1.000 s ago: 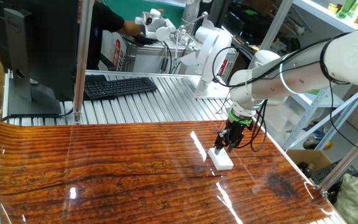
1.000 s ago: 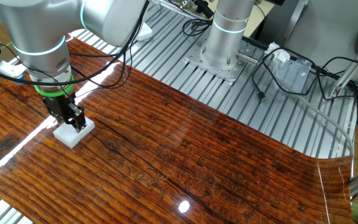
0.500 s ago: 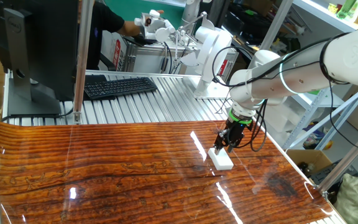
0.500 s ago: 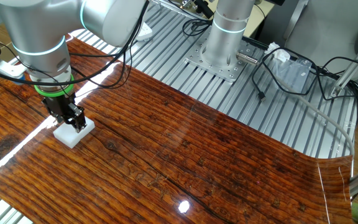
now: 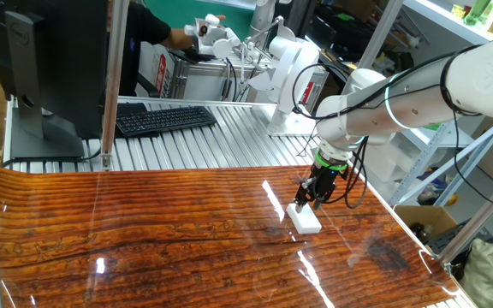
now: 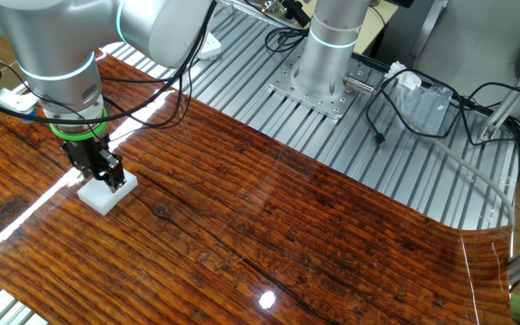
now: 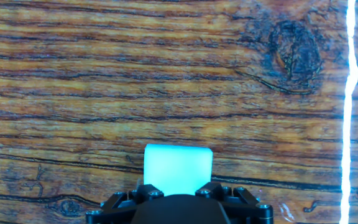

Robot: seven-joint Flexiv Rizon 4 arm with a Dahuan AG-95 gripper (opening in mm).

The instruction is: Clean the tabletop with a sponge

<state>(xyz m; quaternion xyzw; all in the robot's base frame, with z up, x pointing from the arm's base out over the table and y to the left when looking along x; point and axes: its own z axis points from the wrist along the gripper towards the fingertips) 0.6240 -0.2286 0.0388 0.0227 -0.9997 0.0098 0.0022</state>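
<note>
Nothing is seen to have moved since the earlier frames. On the tabletop, near its edge by the arm, the sponge lies flat. The gripper is set straight down on the sponge's far end, its fingertips over the top face, and the long axis runs out from the jaws.

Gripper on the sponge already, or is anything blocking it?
Looks like yes. The gripper points down with its fingertips over the top of one end of the sponge, which lies flat on the tabletop. Nothing stands nearby. Whether the jaws actually squeeze it is hard to tell.
</note>
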